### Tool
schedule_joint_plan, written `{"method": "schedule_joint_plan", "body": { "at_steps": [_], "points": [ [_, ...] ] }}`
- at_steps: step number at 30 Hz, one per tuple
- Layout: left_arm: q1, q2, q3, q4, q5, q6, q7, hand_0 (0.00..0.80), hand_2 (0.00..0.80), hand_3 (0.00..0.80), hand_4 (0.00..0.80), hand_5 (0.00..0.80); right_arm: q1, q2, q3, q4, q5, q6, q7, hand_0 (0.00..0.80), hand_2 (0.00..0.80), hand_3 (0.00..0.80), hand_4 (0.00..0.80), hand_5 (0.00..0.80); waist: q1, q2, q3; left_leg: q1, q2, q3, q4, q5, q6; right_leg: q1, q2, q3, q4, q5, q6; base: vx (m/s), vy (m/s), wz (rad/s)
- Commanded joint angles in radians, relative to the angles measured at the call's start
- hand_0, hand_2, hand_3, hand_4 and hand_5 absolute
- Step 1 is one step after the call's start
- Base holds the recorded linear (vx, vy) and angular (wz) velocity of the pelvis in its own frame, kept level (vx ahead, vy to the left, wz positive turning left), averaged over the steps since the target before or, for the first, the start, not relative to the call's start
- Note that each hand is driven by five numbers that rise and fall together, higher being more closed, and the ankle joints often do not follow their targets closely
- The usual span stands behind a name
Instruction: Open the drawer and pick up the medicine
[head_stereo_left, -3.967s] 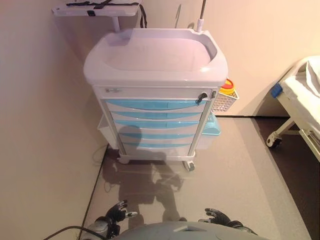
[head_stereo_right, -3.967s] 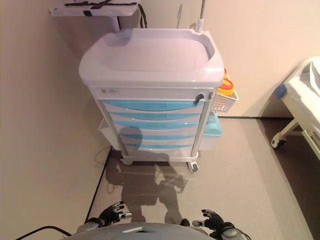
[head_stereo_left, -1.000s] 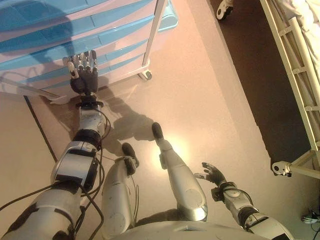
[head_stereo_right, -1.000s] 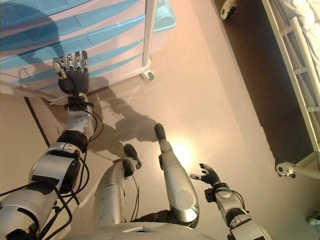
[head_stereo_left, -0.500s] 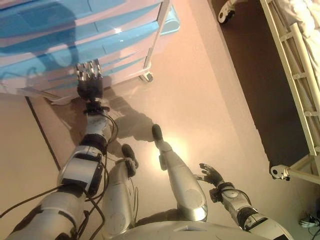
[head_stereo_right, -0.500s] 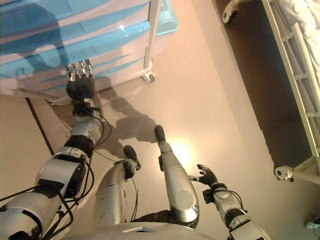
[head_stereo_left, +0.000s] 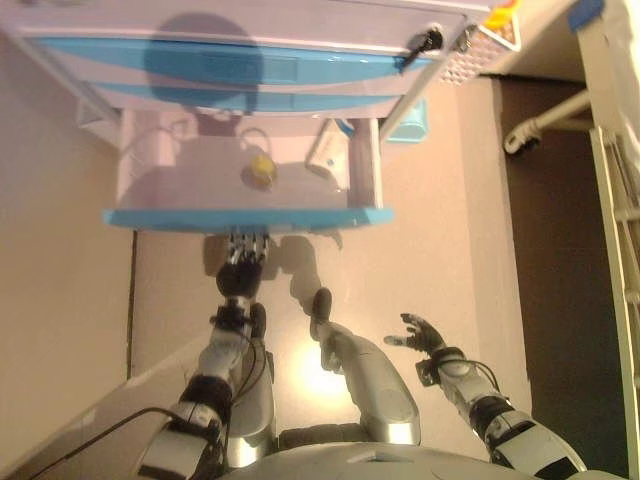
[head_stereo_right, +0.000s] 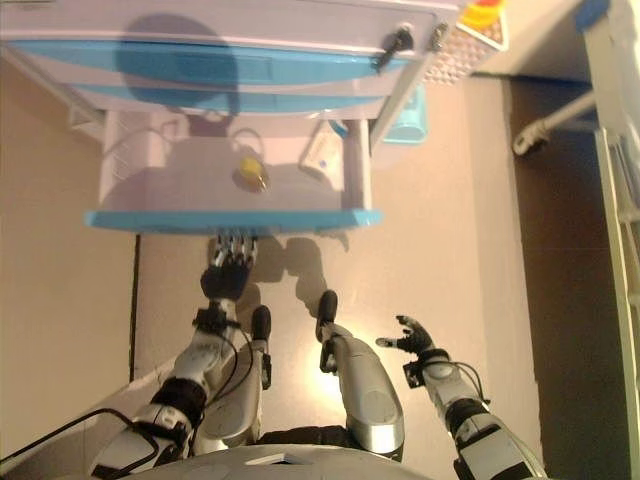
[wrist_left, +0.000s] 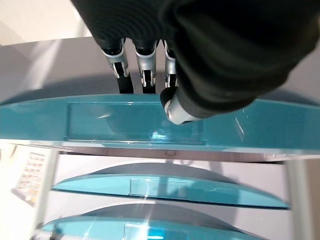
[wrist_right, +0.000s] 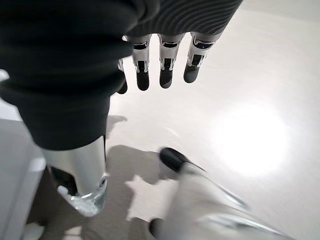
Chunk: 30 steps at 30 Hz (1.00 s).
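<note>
Since 0.5 s ago the drawer (head_stereo_left: 245, 215) has come well out of the cart (head_stereo_left: 250, 75) and the cam has swung up, so its inside shows from above.

Near to far, all rel. to the drawer: right hand (head_stereo_right: 412, 338) hangs idle over the floor, well off to the drawer's right, fingers loose and spread, holding nothing. Left hand (head_stereo_left: 243, 262) sits right under the drawer's blue front, fingertips up against its lower edge. Wrist view shows the fingers (wrist_left: 144, 65) reaching under the front's lower edge with thumb across its face, looks like a hook/pinch on the front, not fully certain.

Inside the drawer: small yellowish medicine bottle (head_stereo_left: 261, 171) near mid-floor, white box (head_stereo_left: 328, 152) to its right by the side wall. Cart's other blue drawers behind it are shut.

Step in hand, imo: drawer is still being pulled open. Next, let go of the front, lift the left hand clear over the lip, come down on the bottle from above, avoid nudging the box.

View diffs: head cams show contents + right hand; left wrist cam shows only finger contact on the front, no contents. Right wrist cam just shows floor.
</note>
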Motion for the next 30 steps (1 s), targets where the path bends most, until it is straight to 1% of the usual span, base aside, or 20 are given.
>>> {"method": "schedule_joint_plan", "body": {
  "at_steps": [1,2,4,5,7,10,11,13,16,17,18,19,20,21,22,23,24,26,28,30],
  "points": [
    [0.06,0.054,0.115,-0.152,-0.021,0.127,-0.384,0.8,0.8,0.8,0.8,0.8,0.054,-0.1,-0.046,0.034,-0.044,0.021,0.006,0.0,0.0,0.0,0.0,0.0,0.114,0.11,-0.136,-0.076,-0.053,-0.008,0.024,-0.023,0.039,0.072,-0.015,-0.006,0.069,-0.129,0.053,-0.008,-0.084,0.34],
    [0.094,0.057,0.121,-0.091,0.003,0.158,-0.409,0.8,0.8,0.8,0.8,0.8,0.051,-0.106,-0.058,0.042,-0.045,0.02,0.008,0.0,0.0,0.0,0.0,0.0,0.124,0.116,-0.145,-0.073,-0.054,-0.015,0.011,-0.012,0.037,0.08,-0.017,-0.019,0.057,-0.122,0.056,-0.022,-0.082,0.54],
    [0.167,0.071,0.145,0.032,0.041,0.194,-0.404,0.8,0.8,0.8,0.8,0.8,0.047,-0.116,-0.086,0.057,-0.043,0.017,0.019,0.0,0.0,0.0,0.0,0.0,0.144,0.126,-0.158,-0.058,-0.06,-0.03,-0.01,0.002,0.033,0.103,-0.019,-0.04,0.033,-0.114,0.061,-0.013,-0.07,0.55],
    [0.195,0.073,0.165,0.084,0.064,0.225,-0.398,0.8,0.8,0.8,0.8,0.8,0.048,-0.117,-0.099,0.066,-0.045,0.014,0.026,0.0,0.0,0.0,0.0,0.0,0.15,0.13,-0.166,-0.05,-0.062,-0.033,-0.02,0.007,0.032,0.113,-0.019,-0.049,0.022,-0.11,0.063,0.014,-0.045,0.28],
    [0.245,0.071,0.202,0.178,0.116,0.236,-0.348,0.8,0.8,0.8,0.8,0.8,0.052,-0.111,-0.119,0.086,-0.045,0.005,0.031,0.0,0.0,0.0,0.0,0.0,0.163,0.136,-0.183,-0.034,-0.068,-0.044,-0.042,0.017,0.03,0.132,-0.02,-0.064,-0.001,-0.104,0.069,0.024,-0.028,0.24],
    [0.306,0.064,0.272,0.281,0.218,0.241,-0.25,0.8,0.8,0.8,0.8,0.8,0.065,-0.099,-0.155,0.111,-0.034,-0.003,0.043,0.0,0.0,0.0,0.0,0.0,0.177,0.144,-0.213,-0.015,-0.081,-0.057,-0.065,0.025,0.028,0.153,-0.023,-0.076,-0.03,-0.095,0.077,0.053,0.01,0.2],
    [0.319,0.061,0.287,0.307,0.257,0.224,-0.212,0.8,0.8,0.8,0.8,0.8,0.07,-0.094,-0.166,0.118,-0.037,-0.004,0.046,0.0,0.0,0.0,0.0,0.0,0.179,0.146,-0.223,-0.009,-0.086,-0.061,-0.07,0.026,0.028,0.159,-0.025,-0.078,-0.037,-0.093,0.079,0.059,0.036,0.29],
    [0.332,0.062,0.306,0.348,0.324,0.22,-0.163,0.8,0.8,0.8,0.8,0.8,0.079,-0.085,-0.18,0.133,-0.044,-0.007,0.044,0.0,0.0,0.0,0.0,0.0,0.181,0.152,-0.241,0.001,-0.092,-0.064,-0.078,0.027,0.028,0.168,-0.028,-0.084,-0.045,-0.092,0.081,0.069,0.055,0.35],
    [0.333,0.077,0.314,0.435,0.469,0.145,-0.047,0.8,0.8,0.8,0.8,0.8,0.092,-0.074,-0.199,0.166,-0.066,-0.017,0.042,0.0,0.0,0.0,0.0,0.0,0.174,0.162,-0.268,0.016,-0.102,-0.064,-0.086,0.024,0.031,0.178,-0.034,-0.088,-0.049,-0.093,0.086,0.077,0.088,0.19],
    [0.33,0.081,0.319,0.465,0.54,0.084,0.007,0.612,0.612,0.612,0.612,0.612,0.098,-0.071,-0.202,0.172,-0.076,-0.021,0.04,0.0,0.0,0.0,0.0,0.0,0.17,0.164,-0.275,0.021,-0.104,-0.063,-0.088,0.023,0.032,0.18,-0.036,-0.089,-0.049,-0.095,0.087,0.075,0.071,0.06],
    [0.322,0.089,0.311,0.489,0.597,0.022,0.083,0.0,0.0,0.0,0.0,0.0,0.105,-0.067,-0.203,0.176,-0.081,-0.022,0.037,0.0,0.0,0.0,0.0,0.0,0.164,0.163,-0.283,0.026,-0.105,-0.061,-0.089,0.021,0.033,0.183,-0.038,-0.089,-0.049,-0.095,0.088,0.074,0.069,0.01],
    [0.314,0.098,0.301,0.509,0.663,-0.021,0.151,0.0,0.0,0.0,0.0,0.0,0.111,-0.065,-0.204,0.184,-0.09,-0.025,0.034,0.0,0.0,0.0,0.0,0.0,0.156,0.163,-0.289,0.03,-0.105,-0.056,-0.089,0.019,0.034,0.184,-0.038,-0.088,-0.049,-0.097,0.088,0.068,0.058,0.02],
    [0.306,0.101,0.301,0.526,0.72,-0.064,0.192,0.0,0.0,0.0,0.0,0.0,0.116,-0.063,-0.204,0.187,-0.098,-0.025,0.03,0.0,0.0,0.0,0.0,0.0,0.15,0.162,-0.295,0.033,-0.105,-0.054,-0.09,0.018,0.035,0.186,-0.038,-0.086,-0.05,-0.097,0.089,0.067,0.052,0.05],
    [0.295,0.108,0.292,0.539,0.763,-0.103,0.265,0.0,0.0,0.0,0.0,0.0,0.123,-0.062,-0.205,0.193,-0.108,-0.023,0.023,0.0,0.0,0.0,0.0,0.0,0.142,0.161,-0.301,0.037,-0.105,-0.051,-0.09,0.016,0.037,0.187,-0.038,-0.082,-0.05,-0.097,0.089,0.068,0.048,0.07],
    [0.286,0.111,0.283,0.546,0.801,-0.123,0.322,0.0,0.0,0.0,0.0,0.0,0.131,-0.061,-0.206,0.2,-0.112,-0.023,0.02,0.0,0.0,0.0,0.0,0.0,0.135,0.16,-0.307,0.041,-0.105,-0.046,-0.089,0.013,0.038,0.189,-0.039,-0.079,-0.051,-0.097,0.09,0.081,0.06,0.07],
    [0.276,0.115,0.276,0.553,0.891,-0.172,0.401,0.0,0.0,0.0,0.0,0.0,0.142,-0.061,-0.209,0.205,-0.116,-0.019,0.015,0.0,0.0,0.0,0.0,0.0,0.127,0.158,-0.315,0.047,-0.104,-0.041,-0.089,0.009,0.039,0.192,-0.04,-0.075,-0.053,-0.097,0.091,0.068,0.051,0.0],
    [0.272,0.115,0.274,0.554,0.924,-0.188,0.444,0.0,0.0,0.0,0.0,0.0,0.146,-0.061,-0.21,0.206,-0.116,-0.013,0.009,0.0,0.0,0.0,0.0,0.0,0.125,0.158,-0.317,0.05,-0.104,-0.039,-0.09,0.007,0.039,0.194,-0.04,-0.073,-0.055,-0.097,0.091,0.089,0.051,-0.05],
    [0.248,0.126,0.217,0.562,1.117,-0.264,0.61,0.0,0.0,0.0,0.0,0.0,0.164,-0.057,-0.215,0.222,-0.113,-0.004,-0.017,0.0,0.0,0.0,0.0,0.0,0.109,0.151,-0.334,0.059,-0.103,-0.027,-0.089,0.001,0.046,0.199,-0.041,-0.061,-0.058,-0.093,0.094,0.089,0.033,-0.07],
    [0.227,0.134,0.155,0.556,1.279,-0.291,0.718,0.0,0.0,0.0,0.0,0.0,0.176,-0.056,-0.221,0.229,-0.088,0.017,-0.043,0.0,0.0,0.0,0.0,0.0,0.096,0.146,-0.344,0.069,-0.101,-0.015,-0.093,-0.002,0.052,0.203,-0.039,-0.049,-0.064,-0.088,0.096,0.066,0.017,-0.01],
    [0.203,0.142,0.092,0.544,1.401,-0.279,0.776,0.0,0.0,0.0,0.0,0.0,0.185,-0.061,-0.24,0.239,-0.067,0.043,-0.074,0.0,0.0,0.0,0.0,0.0,0.079,0.142,-0.353,0.081,-0.1,-0.003,-0.099,-0.007,0.058,0.206,-0.035,-0.032,-0.07,-0.083,0.1,0.054,0.028,-0.15]
  ]
}}
